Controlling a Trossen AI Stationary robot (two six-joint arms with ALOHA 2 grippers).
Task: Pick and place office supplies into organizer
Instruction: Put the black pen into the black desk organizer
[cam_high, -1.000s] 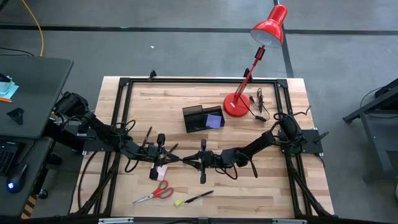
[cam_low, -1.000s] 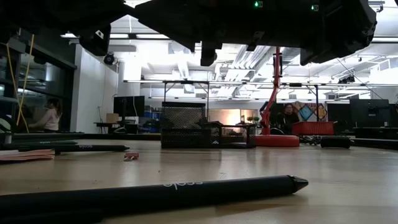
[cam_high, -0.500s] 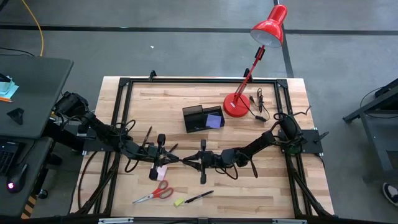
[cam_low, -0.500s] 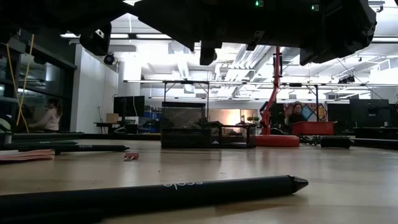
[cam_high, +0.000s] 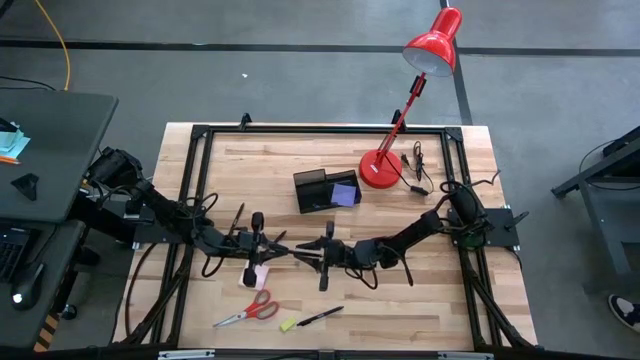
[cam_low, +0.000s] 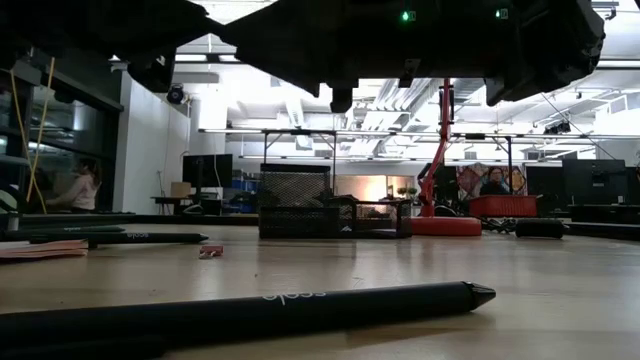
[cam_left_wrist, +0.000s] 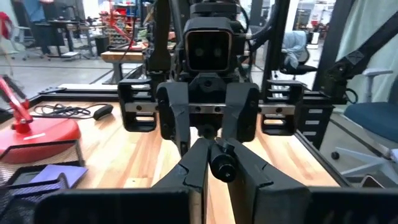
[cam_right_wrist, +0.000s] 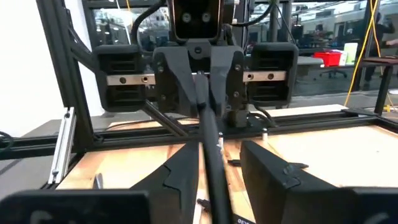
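Note:
Mid-table, my left gripper (cam_high: 272, 254) and my right gripper (cam_high: 303, 256) face each other, tip to tip. A slim black pen (cam_right_wrist: 208, 149) runs level between them. The left is shut on it. The right (cam_right_wrist: 219, 168) is open, one finger on each side of the pen's shaft; whether one touches, I cannot tell. The black organizer (cam_high: 322, 189) stands on the table behind them with a purple pad (cam_high: 346, 193) in it. A pink pad (cam_high: 261, 276), red-handled scissors (cam_high: 250, 309), a yellow piece (cam_high: 288, 324) and a second pen (cam_high: 322, 316) lie on the near part of the table. My left gripper pinches the black pen between its two fingers, which meet on the shaft (cam_right_wrist: 201, 93) a little way from one end. That end (cam_left_wrist: 222, 167) sticks back between the fingers. The fingers come level from the table's left and lie along the pen. The pen is lifted clear.
The red desk lamp's base (cam_high: 380, 171) stands just right of the organizer, with black cables (cam_high: 416, 166) beside it. A black frame (cam_high: 200, 180) runs round the table. Another pen (cam_high: 237, 219) lies by the left arm. Bare wood shows on the right near part.
Both grippers stay tip to tip with the pen between them. My right gripper has turned a little about its wrist. The things on the table have not moved.

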